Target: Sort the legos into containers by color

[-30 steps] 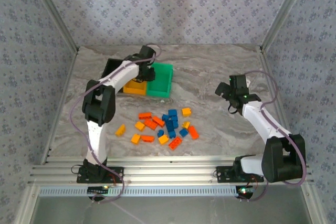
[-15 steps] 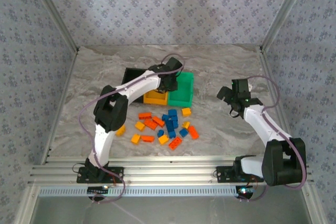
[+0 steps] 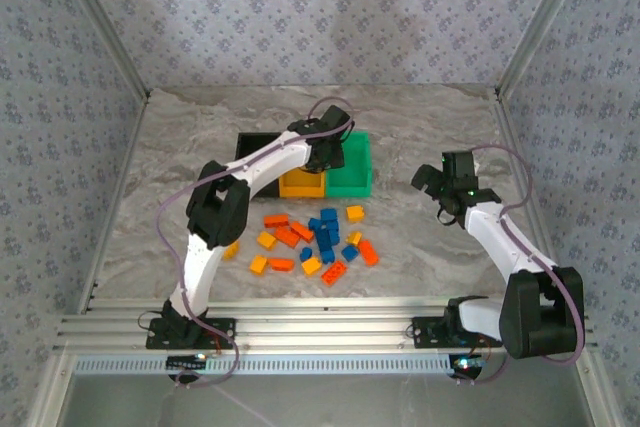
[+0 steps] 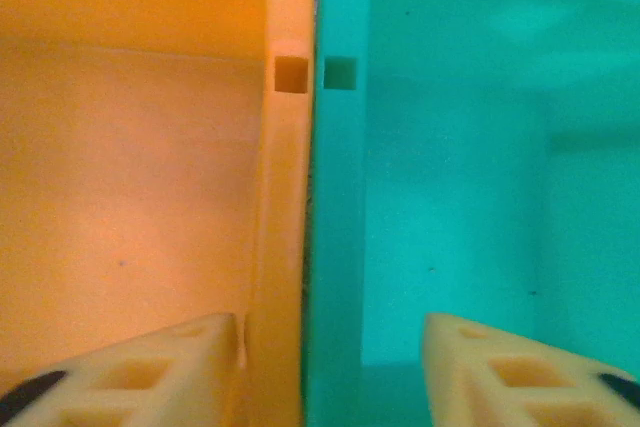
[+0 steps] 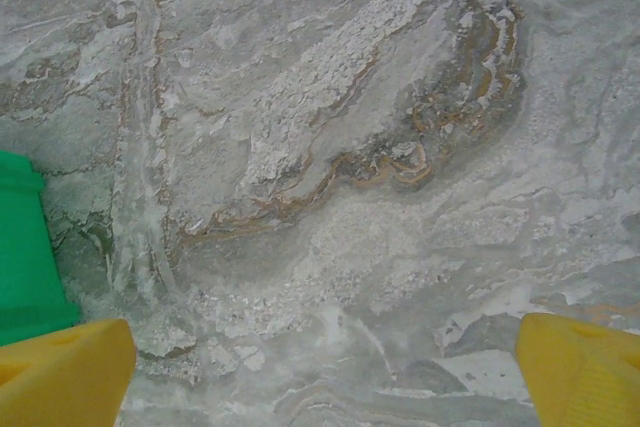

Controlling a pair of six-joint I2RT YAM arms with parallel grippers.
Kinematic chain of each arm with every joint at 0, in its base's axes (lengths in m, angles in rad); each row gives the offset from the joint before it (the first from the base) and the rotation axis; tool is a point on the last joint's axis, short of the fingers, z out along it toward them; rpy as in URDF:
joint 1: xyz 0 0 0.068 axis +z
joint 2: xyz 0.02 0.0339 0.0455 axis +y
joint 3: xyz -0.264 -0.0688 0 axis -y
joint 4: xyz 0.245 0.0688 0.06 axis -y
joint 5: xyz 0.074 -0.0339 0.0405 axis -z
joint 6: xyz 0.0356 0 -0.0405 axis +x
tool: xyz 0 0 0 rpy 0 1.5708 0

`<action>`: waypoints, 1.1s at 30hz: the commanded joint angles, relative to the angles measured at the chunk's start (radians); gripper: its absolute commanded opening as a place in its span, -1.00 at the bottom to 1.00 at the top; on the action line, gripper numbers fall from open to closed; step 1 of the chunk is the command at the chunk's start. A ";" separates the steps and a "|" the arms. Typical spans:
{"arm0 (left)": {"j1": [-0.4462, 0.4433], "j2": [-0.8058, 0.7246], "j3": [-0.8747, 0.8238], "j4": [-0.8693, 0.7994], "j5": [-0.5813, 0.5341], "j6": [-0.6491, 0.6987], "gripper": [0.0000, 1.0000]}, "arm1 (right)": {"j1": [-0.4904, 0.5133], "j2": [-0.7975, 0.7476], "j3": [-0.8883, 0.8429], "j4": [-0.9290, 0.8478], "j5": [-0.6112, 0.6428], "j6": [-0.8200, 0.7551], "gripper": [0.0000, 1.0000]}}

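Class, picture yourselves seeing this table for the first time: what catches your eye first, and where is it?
The bright scatter of blue, orange-red and yellow-orange legos in the middle of the table draws the eye first. Behind it sits the row of containers, black, orange-yellow and green, with the left gripper straddling the wall between the last two. The right gripper hangs open over bare table to the right.
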 commanded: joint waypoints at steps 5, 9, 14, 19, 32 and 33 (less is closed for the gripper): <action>-0.026 -0.279 -0.126 0.156 0.053 0.069 0.60 | 0.133 -0.017 -0.020 -0.002 -0.073 -0.028 1.00; -0.033 -0.494 -0.311 0.293 0.076 0.090 0.99 | 0.281 -0.005 -0.056 0.067 -0.116 -0.062 0.97; -0.036 -0.802 -0.625 0.443 0.014 0.112 0.99 | 0.449 0.065 -0.041 0.141 -0.128 -0.086 0.84; -0.017 -1.046 -0.874 0.509 -0.076 0.082 0.99 | 0.524 0.189 0.011 0.151 -0.080 -0.088 0.74; 0.121 -1.383 -1.200 0.462 0.013 -0.020 1.00 | 0.561 0.426 0.114 0.203 -0.017 -0.094 0.18; 0.124 -1.397 -1.202 0.435 0.002 -0.020 0.99 | 0.562 0.428 0.114 0.206 -0.014 -0.094 0.11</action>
